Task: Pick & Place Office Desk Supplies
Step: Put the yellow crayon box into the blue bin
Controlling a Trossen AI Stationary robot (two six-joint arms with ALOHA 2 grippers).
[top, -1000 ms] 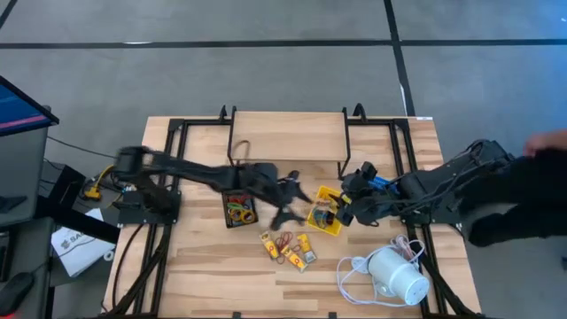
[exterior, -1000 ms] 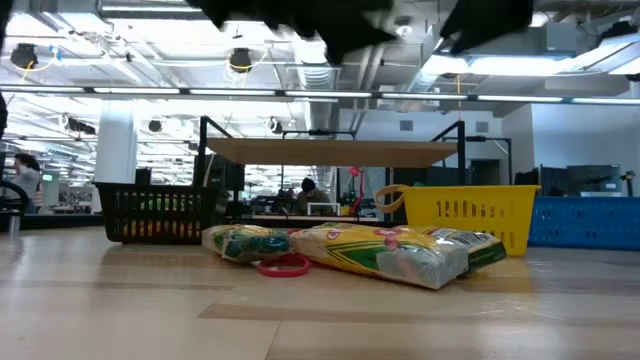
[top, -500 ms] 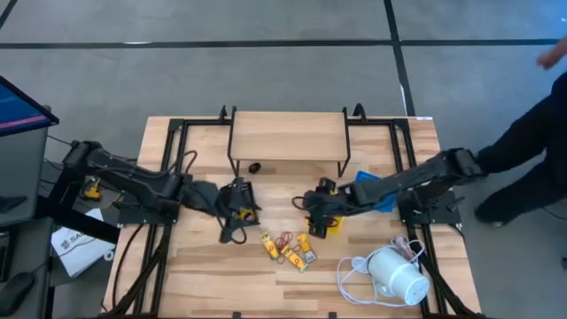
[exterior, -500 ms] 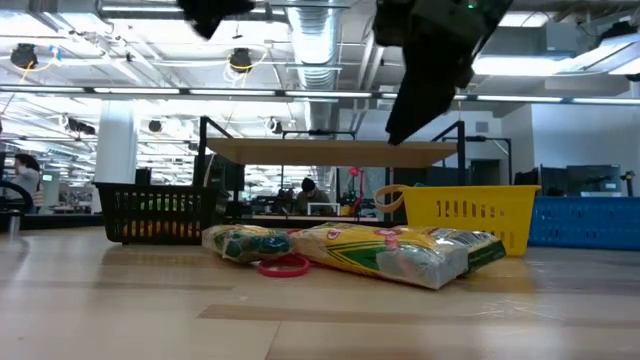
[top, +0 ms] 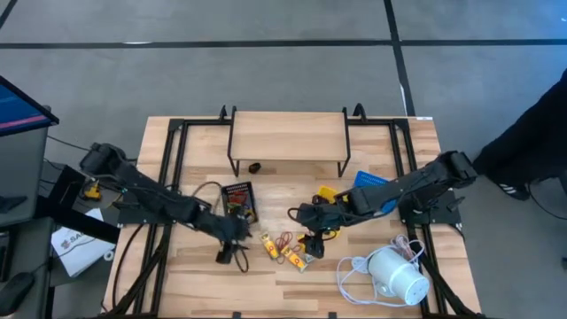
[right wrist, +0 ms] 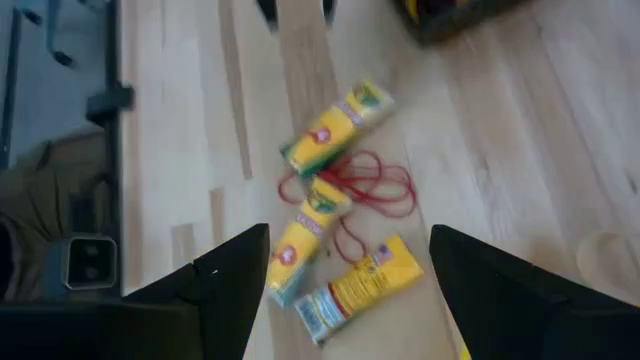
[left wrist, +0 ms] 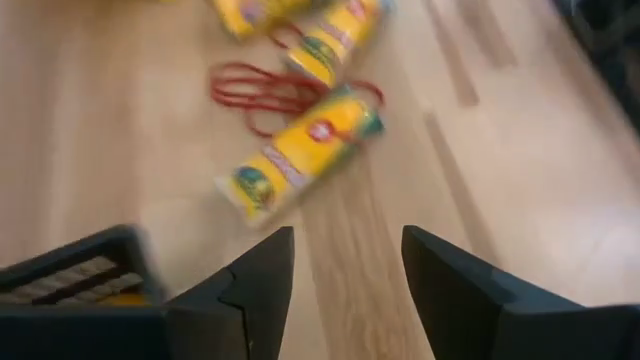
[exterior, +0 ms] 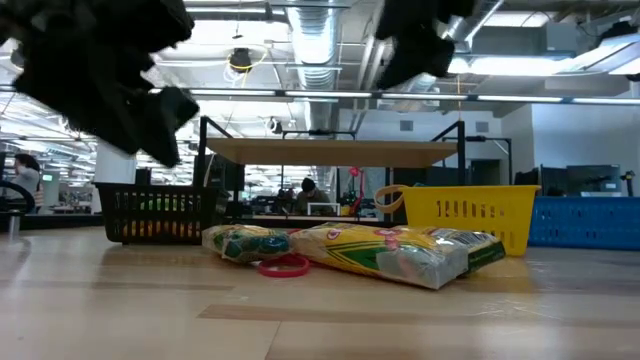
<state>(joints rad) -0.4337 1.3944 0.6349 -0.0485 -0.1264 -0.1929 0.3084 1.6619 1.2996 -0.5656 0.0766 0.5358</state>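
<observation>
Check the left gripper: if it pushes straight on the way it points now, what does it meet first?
Probably the nearest yellow packet, lying on the red rubber-band loop. The left gripper is open with bare table between its fingers and the packet sits slightly off-centre, so it may only graze it. Depth is unclear.

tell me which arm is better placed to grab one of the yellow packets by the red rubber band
Probably the right. The right gripper hangs open almost over the yellow packets and the red rubber band. The left gripper, also open and empty, is off to their side over bare table.
</observation>
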